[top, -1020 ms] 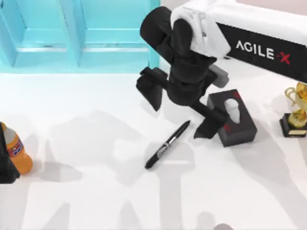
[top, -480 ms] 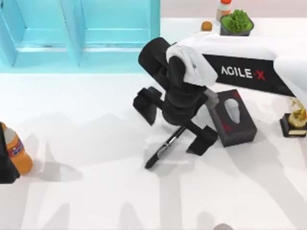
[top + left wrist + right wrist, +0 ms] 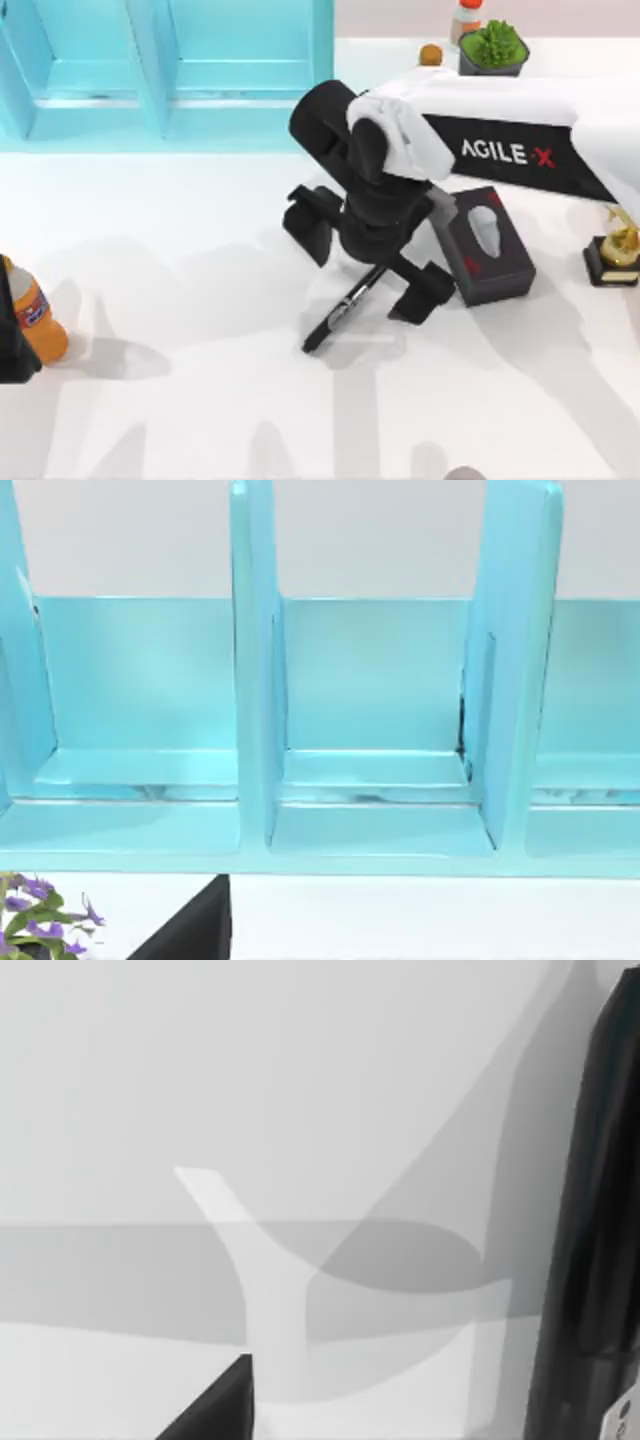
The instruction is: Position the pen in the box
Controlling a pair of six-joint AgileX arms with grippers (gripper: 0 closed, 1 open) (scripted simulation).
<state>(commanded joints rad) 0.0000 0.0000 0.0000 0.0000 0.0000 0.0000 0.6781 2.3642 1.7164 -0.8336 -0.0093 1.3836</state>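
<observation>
Two fingers of the right gripper (image 3: pixel 368 262) are spread wide, one on each side of the pen (image 3: pixel 343 306), nothing pinched yet. Pen is seen flat on the table (image 3: pixel 200 400), lying diagonally, just left of the tissue box (image 3: pixel 490 250), upper end hidden under the wrist. In the right wrist view the pen barrel (image 3: pixel 590 1260) is seen close up at the frame edge, so the grasp looks off-centre.

Judgement: step in hand is the grasp. Gripper should be centred across the barrel near the label band, lowered until fingers straddle it, then closed square to the pen axis. A slim round barrel is likely to roll or twist if caught by one finger first.

Blue box (image 3: pixel 170 70) at the table's far left is divided into compartments; those visible (image 3: pixel 375 780) are empty. Left arm (image 3: pixel 12 340) is parked at the left edge, beside an orange bottle (image 3: pixel 38 315); its jaw state cannot be told.
</observation>
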